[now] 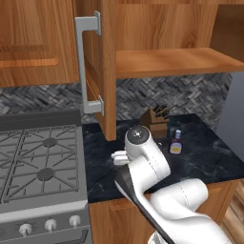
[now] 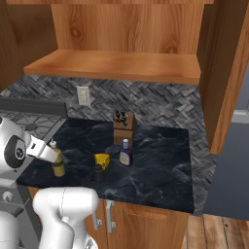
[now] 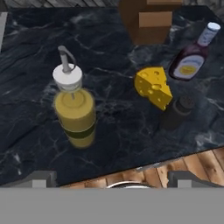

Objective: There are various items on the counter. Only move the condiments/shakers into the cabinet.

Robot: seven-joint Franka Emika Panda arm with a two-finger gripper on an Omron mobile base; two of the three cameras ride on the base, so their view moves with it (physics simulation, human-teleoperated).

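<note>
The tall yellow-olive bottle (image 3: pixel 75 109) with a pale nozzle stands on the dark counter (image 3: pixel 30 65), just ahead of my open gripper (image 3: pixel 113 178) and a little left of its middle. Nothing is between the fingertips (image 3: pixel 43 177). In the right base view the bottle (image 2: pixel 58 163) is at the counter's front left, with my hand close against its upper left side. The small black shaker (image 2: pixel 99 173) stands beside the cheese wedge (image 2: pixel 102 159). The dark-purple pale-capped bottle (image 2: pixel 125 153) and the knife block (image 2: pixel 124 127) are behind them. The cabinet shelf (image 2: pixel 116 65) above is bare.
The cabinet's left door (image 1: pixel 107 71) stands open over the counter edge, its grey handle (image 1: pixel 86 66) facing the stove (image 1: pixel 38 162). A second open door (image 2: pixel 223 73) hangs at the right. A grey appliance side (image 1: pixel 233 114) borders the counter on the right.
</note>
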